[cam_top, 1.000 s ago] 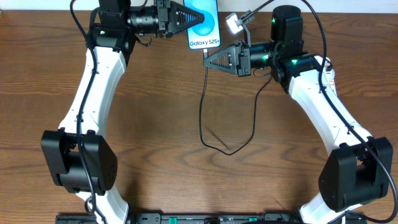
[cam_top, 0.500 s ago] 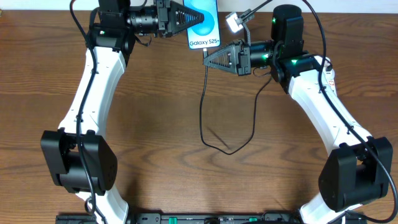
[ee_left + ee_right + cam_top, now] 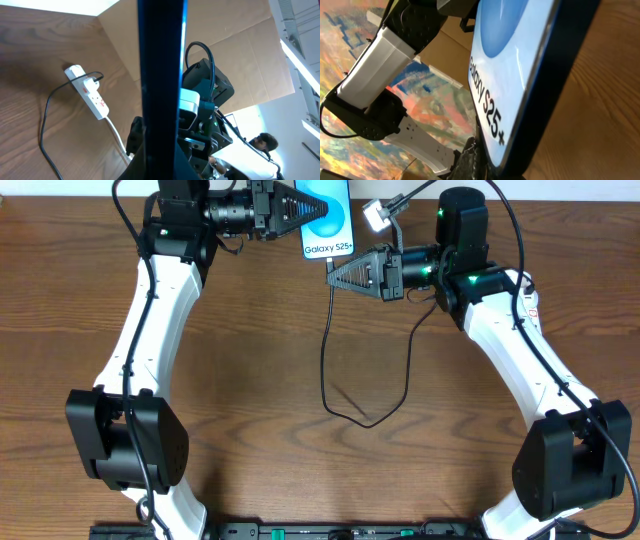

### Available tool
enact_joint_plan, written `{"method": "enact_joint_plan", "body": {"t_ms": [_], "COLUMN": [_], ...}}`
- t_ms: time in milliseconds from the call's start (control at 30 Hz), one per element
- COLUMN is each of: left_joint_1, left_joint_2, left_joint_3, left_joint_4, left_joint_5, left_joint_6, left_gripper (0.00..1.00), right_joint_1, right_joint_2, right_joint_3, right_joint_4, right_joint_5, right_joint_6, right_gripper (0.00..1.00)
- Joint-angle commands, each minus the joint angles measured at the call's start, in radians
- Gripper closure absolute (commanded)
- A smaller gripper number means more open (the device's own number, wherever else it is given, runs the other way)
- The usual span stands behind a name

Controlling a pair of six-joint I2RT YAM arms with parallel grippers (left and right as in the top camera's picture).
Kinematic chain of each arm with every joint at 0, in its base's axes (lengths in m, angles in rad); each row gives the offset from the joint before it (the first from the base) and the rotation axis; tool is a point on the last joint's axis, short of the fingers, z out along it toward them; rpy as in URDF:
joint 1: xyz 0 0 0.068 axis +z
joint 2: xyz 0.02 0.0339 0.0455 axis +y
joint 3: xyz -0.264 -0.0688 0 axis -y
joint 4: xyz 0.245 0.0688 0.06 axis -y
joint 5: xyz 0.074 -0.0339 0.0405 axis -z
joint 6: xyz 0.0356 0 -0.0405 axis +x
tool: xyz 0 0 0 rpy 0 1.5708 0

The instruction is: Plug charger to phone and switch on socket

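My left gripper [image 3: 308,210] is shut on the phone [image 3: 332,230] and holds it at the far edge of the table, blue screen up with "Galaxy S25+" showing. In the left wrist view the phone [image 3: 160,75] shows edge-on as a dark bar. My right gripper [image 3: 335,277] is shut on the connector end of the charger [image 3: 324,360], right at the phone's lower edge. The phone [image 3: 512,70] takes up the middle of the right wrist view, and the connector itself is hidden there. The black cable loops across the table toward the socket [image 3: 89,94], a white strip with red switches.
The socket's thick white cord [image 3: 118,137] trails away from the strip. The right arm [image 3: 500,330] lies over the socket's place in the overhead view. A cardboard wall [image 3: 240,55] stands behind the table, and a person [image 3: 260,145] is beyond it.
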Motion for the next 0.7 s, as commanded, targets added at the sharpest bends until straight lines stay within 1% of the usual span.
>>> {"method": "enact_joint_plan", "body": {"t_ms": [0, 233, 667], "left_joint_1": [0.003, 0.003, 0.003], "left_joint_2": [-0.034, -0.034, -0.034], "left_joint_3": [0.005, 0.005, 0.005], "left_joint_4": [0.009, 0.008, 0.008], "left_joint_5": [0.043, 0.044, 0.074], "left_joint_6": [0.002, 0.002, 0.010], "left_gripper": [0.93, 0.93, 0.93], "right_joint_1": [0.002, 0.001, 0.001], "right_joint_2": [0.002, 0.002, 0.002], "right_joint_3": [0.005, 0.005, 0.005], "right_joint_4": [0.019, 0.113, 0.114], "right_joint_5": [0.002, 0.002, 0.003], "right_joint_6": [0.019, 0.093, 0.107], "right_gripper": [0.99, 0.99, 0.99]}}
